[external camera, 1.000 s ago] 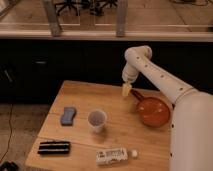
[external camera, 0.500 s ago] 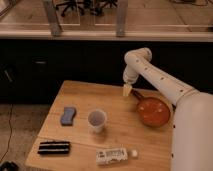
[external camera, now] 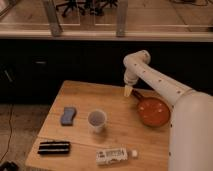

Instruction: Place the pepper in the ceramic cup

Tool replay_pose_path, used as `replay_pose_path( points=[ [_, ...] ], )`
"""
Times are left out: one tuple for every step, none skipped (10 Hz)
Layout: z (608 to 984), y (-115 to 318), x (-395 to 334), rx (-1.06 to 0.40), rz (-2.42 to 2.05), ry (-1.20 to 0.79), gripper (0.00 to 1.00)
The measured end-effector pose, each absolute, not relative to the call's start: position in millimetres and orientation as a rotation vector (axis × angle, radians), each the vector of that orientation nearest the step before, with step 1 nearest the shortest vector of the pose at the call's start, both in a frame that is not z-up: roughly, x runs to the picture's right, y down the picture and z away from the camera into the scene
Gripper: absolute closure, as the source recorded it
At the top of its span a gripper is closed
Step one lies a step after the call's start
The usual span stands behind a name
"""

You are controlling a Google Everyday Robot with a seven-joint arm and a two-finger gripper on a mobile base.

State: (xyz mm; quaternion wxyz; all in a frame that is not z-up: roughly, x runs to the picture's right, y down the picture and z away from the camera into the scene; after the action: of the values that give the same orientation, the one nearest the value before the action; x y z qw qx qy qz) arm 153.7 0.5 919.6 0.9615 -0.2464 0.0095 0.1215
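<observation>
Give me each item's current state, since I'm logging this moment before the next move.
gripper: hovering above the table's far side, beside the orange bowl.
ceramic cup: upright, nothing visible inside.
orange bowl: upright.
blue sponge: lying flat.
plastic bottle: on its side.
black case: lying flat.
pepper: not visible.

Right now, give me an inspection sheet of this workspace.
Surface: wooden table, light top.
Job's things: ceramic cup upright near the table's middle; pepper not seen.
Clutter: orange bowl at right; blue sponge at left; black object at the front left; plastic bottle lying at the front edge.
Grippers: pincer above the table's far side, beside the bowl.
Cables: dark cable on the floor, left.
Surroundings: dark cabinets behind; chair bases beyond.
</observation>
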Motion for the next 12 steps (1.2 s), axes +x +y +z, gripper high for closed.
replay_pose_path(
  points=[
    [924.7, 1.7, 156.2, -0.499, 0.259, 0.028, 0.20],
    [929.6, 3.7, 160.7, -0.500, 0.280, 0.041, 0.20],
    [933.5, 5.3, 165.3, -0.500, 0.304, 0.052, 0.20],
    [936.9, 7.2, 169.8, -0.501, 0.323, 0.060, 0.20],
    [940.9, 9.4, 174.6, -0.501, 0.345, 0.067, 0.20],
    [943.8, 11.3, 179.2, -0.501, 0.364, 0.072, 0.20],
    [946.7, 13.2, 184.1, -0.500, 0.383, 0.077, 0.20],
    [949.0, 14.9, 187.4, -0.500, 0.394, 0.081, 0.20],
    [953.5, 18.2, 190.8, -0.502, 0.408, 0.083, 0.20],
    [956.8, 20.7, 192.5, -0.504, 0.414, 0.083, 0.20],
    [959.5, 23.0, 193.0, -0.507, 0.418, 0.083, 0.20],
    [970.0, 32.8, 193.5, -0.520, 0.427, 0.080, 0.20]
  ],
)
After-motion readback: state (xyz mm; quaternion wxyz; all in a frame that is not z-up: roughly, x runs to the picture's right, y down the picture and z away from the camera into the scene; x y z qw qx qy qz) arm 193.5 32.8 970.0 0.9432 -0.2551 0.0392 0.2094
